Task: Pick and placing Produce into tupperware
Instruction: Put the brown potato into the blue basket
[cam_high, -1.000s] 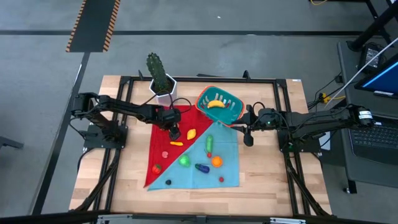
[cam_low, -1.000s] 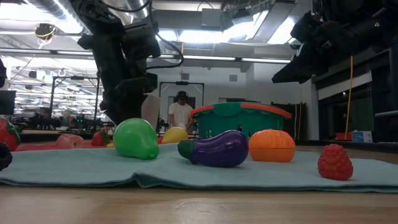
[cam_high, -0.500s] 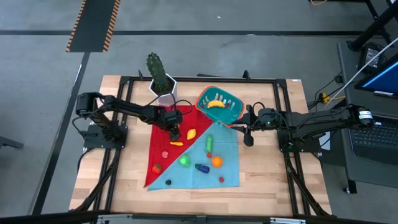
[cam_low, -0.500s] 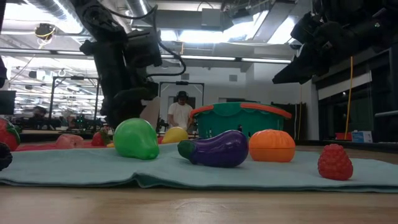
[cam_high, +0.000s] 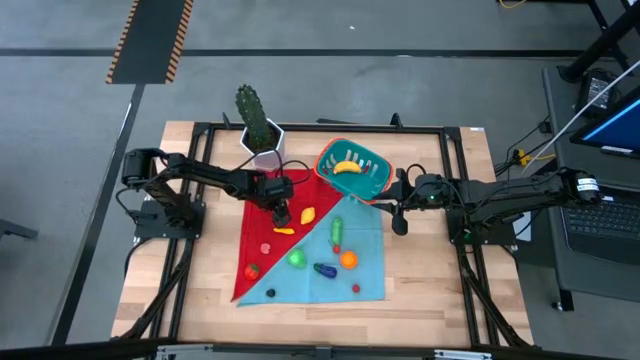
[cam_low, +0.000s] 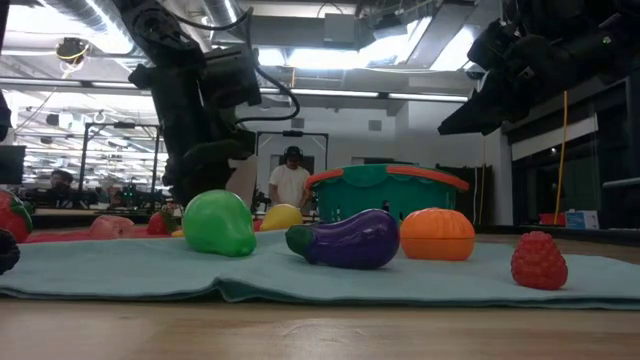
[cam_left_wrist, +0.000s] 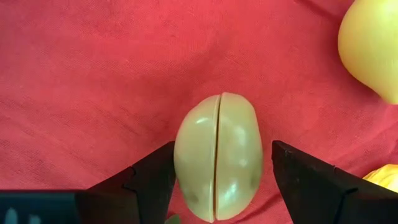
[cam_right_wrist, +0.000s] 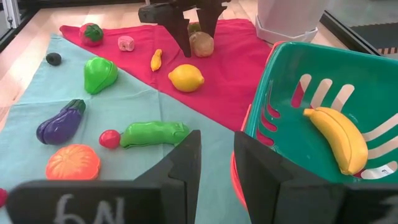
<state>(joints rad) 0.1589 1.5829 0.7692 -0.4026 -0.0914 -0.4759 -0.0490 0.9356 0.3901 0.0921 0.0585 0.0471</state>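
Observation:
A tan potato-shaped toy (cam_left_wrist: 219, 155) lies on the red cloth (cam_high: 260, 235). My left gripper (cam_high: 281, 213) is open and points down over it, one finger on each side, as the right wrist view (cam_right_wrist: 198, 37) also shows. The teal tub (cam_high: 372, 180) with an orange rim stands at the far middle and holds a banana (cam_high: 347, 167). A lemon (cam_high: 308, 213), cucumber (cam_high: 337, 230), green pepper (cam_high: 297, 258), eggplant (cam_high: 325, 269) and orange (cam_high: 348, 259) lie on the cloths. My right gripper (cam_high: 400, 222) holds the rim of the tub. My left gripper stands with one finger (cam_left_wrist: 155, 180) right against the potato's side (cam_left_wrist: 181, 158) and the other finger (cam_left_wrist: 298, 180) a little off the opposite side. Whether the near finger touches it, I cannot tell. The potato lies on the red cloth.
A cactus in a white pot (cam_high: 262, 140) stands at the far edge beside the tub. A tomato (cam_high: 252, 269), a pink piece (cam_high: 266, 247), a small yellow piece (cam_high: 284, 231), a dark berry (cam_high: 271, 293) and a red berry (cam_high: 356, 288) lie on the cloths. A person stands in the room behind (cam_low: 291, 180).
My left gripper has moved down a little over the red cloth and then kept still.

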